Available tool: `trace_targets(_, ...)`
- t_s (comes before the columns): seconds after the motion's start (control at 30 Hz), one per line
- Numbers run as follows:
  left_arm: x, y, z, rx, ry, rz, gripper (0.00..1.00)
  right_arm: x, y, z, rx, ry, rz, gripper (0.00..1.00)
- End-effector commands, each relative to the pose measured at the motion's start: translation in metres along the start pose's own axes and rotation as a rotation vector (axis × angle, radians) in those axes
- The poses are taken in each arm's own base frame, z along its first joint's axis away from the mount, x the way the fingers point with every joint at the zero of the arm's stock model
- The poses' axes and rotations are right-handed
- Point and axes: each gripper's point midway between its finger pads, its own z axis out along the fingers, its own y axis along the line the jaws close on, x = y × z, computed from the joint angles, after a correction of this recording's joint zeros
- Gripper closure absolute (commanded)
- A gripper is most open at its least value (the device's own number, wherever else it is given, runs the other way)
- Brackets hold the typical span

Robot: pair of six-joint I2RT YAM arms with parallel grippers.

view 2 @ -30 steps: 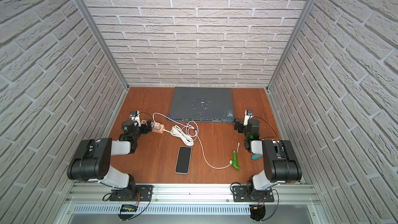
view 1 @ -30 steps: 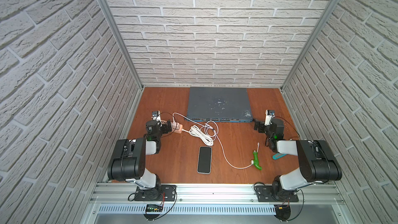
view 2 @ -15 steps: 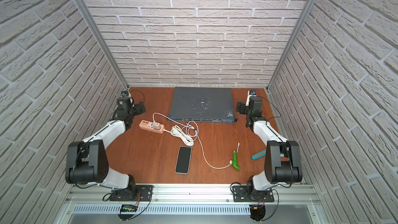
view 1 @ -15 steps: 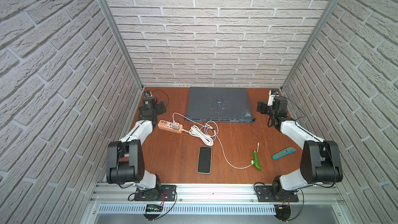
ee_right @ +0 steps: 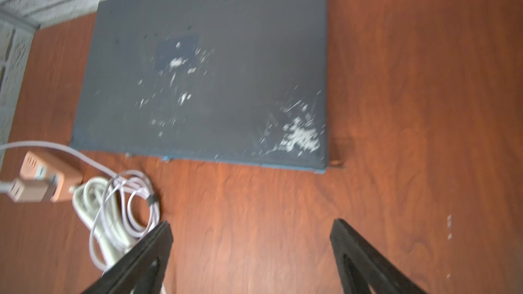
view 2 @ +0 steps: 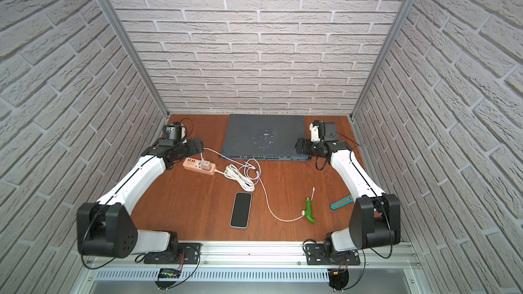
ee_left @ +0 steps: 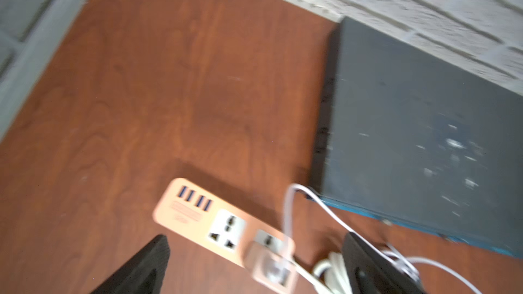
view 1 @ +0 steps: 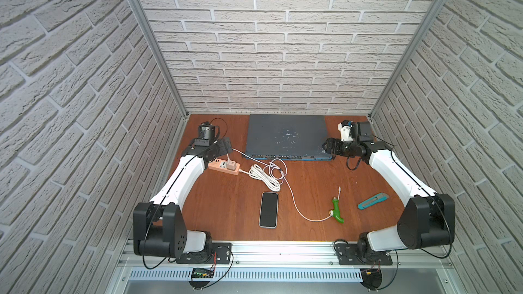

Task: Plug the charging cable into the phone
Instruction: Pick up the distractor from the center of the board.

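Note:
The phone [view 1: 268,209] [view 2: 241,209] lies flat, screen up, near the table's front middle. The charging cable [view 1: 294,203] [view 2: 267,202] runs from a charger in the power strip, loops by the cord bundle, passes right of the phone and ends in a small plug [view 1: 340,189] [view 2: 313,189] beside a green piece. My left gripper [view 1: 226,145] [view 2: 196,144] [ee_left: 254,237] hangs open over the power strip at the back left. Open and empty, my right gripper [view 1: 328,147] [view 2: 300,146] [ee_right: 252,223] hovers at the grey box's right front corner. Both are far from the phone.
A large grey-blue box [view 1: 285,137] [ee_right: 203,80] sits against the back wall. An orange power strip [view 1: 223,166] [ee_left: 198,216] and a coiled thick white cord [view 1: 263,178] [ee_right: 93,207] lie left of centre. A green piece [view 1: 337,213] and a teal cutter [view 1: 373,200] lie front right.
Both arms have unfolded from near the table's front and reached to the back, then drifted inward toward the box. Phone and cable have not moved.

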Motion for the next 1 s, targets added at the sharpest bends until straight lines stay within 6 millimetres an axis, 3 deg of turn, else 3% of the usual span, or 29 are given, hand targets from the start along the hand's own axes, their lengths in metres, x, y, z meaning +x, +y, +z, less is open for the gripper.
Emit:
trace_targets(0.0, 0.023, -0.048, -0.026, 0.184, 0.074, 0.013, 0.02, 0.044, 0.024, -0.026, -0.056, 0.131, 0.02, 0.09)
trace_targets(0.17, 0.053, -0.085, -0.046, 0.321, 0.133, 0.03, 0.02, 0.086, 0.047, -0.044, -0.086, 0.19, -0.001, 0.11)
trace_targets(0.4, 0.1, -0.106, -0.054, 0.332, 0.231, 0.108, 0.02, 0.144, 0.058, -0.054, -0.025, 0.266, -0.072, 0.14)
trace_targets(0.53, 0.122, -0.116, -0.056, 0.317, 0.263, 0.174, 0.02, 0.164, 0.039, -0.058, 0.131, 0.295, -0.115, 0.16)
trace_targets(0.67, 0.137, -0.125, -0.055, 0.295, 0.276, 0.238, 0.02, 0.181, 0.007, -0.068, 0.323, 0.296, -0.12, 0.18)
trace_targets(0.87, 0.147, -0.134, -0.052, 0.286, 0.296, 0.266, 0.02, 0.187, -0.005, -0.069, 0.415, 0.273, -0.056, 0.19)
trace_targets(0.97, 0.148, -0.135, -0.054, 0.287, 0.293, 0.274, 0.02, 0.201, -0.009, -0.062, 0.434, 0.299, 0.011, 0.21)
